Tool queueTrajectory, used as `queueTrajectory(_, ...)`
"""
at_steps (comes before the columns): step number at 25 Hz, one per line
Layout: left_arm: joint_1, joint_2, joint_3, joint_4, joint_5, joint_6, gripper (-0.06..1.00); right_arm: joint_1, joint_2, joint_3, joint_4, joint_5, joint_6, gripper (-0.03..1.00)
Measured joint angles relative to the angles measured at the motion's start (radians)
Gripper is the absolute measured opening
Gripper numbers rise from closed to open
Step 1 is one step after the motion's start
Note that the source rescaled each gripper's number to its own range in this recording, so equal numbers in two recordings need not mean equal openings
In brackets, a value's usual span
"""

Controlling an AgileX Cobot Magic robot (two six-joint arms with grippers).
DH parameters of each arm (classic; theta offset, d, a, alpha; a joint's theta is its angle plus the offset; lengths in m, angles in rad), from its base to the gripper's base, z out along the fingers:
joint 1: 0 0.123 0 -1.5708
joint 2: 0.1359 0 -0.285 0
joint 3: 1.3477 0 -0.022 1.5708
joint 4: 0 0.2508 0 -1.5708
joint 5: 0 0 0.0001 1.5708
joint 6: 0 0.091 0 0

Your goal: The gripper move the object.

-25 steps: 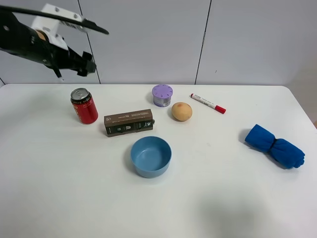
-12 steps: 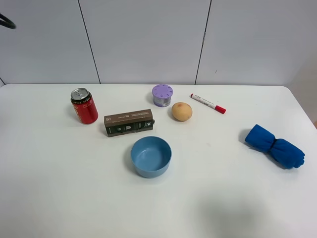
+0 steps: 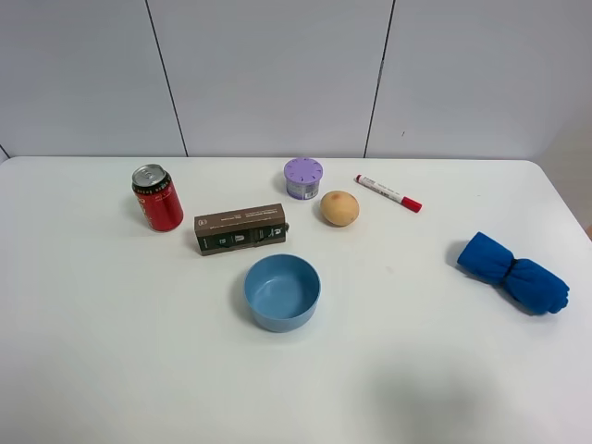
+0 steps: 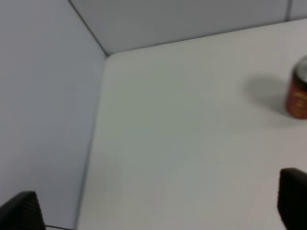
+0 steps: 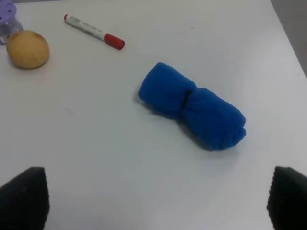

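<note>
The red can (image 3: 157,197) with a silver top stands upright at the back left of the white table (image 3: 111,314). It also shows at the edge of the left wrist view (image 4: 300,93). Neither gripper shows in the exterior view. In the left wrist view my left gripper (image 4: 156,208) is open and empty, well away from the can, over the table's far left corner; only its two black fingertips (image 4: 19,213) show. My right gripper (image 5: 156,199) is open and empty above the table near the blue cloth.
A brown box (image 3: 240,228) lies right of the can, with a blue bowl (image 3: 282,291) in front of it. A purple-lidded tub (image 3: 302,178), a round yellow fruit (image 3: 339,208) and a red-capped marker (image 3: 388,193) sit at the back. A rolled blue cloth (image 3: 513,273) lies at the right.
My left arm, above the can's back left a second ago, has pulled away to the upper left and out of the exterior view. The can and other objects have not moved.
</note>
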Motion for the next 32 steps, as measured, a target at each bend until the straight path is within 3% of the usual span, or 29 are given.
queueTrajectory(6,0.0,-0.245,0.149,-0.135,0.029,-0.001,0.98,0.0,0.0,0.0,0.0,0.0,0.0,1.0)
queueTrajectory(17,0.0,-0.771,0.488,-0.174,0.032,-0.001,0.98,0.0,0.0,0.0,0.0,0.0,0.0,1.0)
queueTrajectory(25,0.0,-0.81,0.631,-0.178,0.027,-0.004,0.98,0.0,0.0,0.0,0.0,0.0,0.0,1.0)
queueTrajectory(32,0.0,-0.81,0.639,-0.178,0.014,-0.01,0.98,0.0,0.0,0.0,0.0,0.0,0.0,1.0)
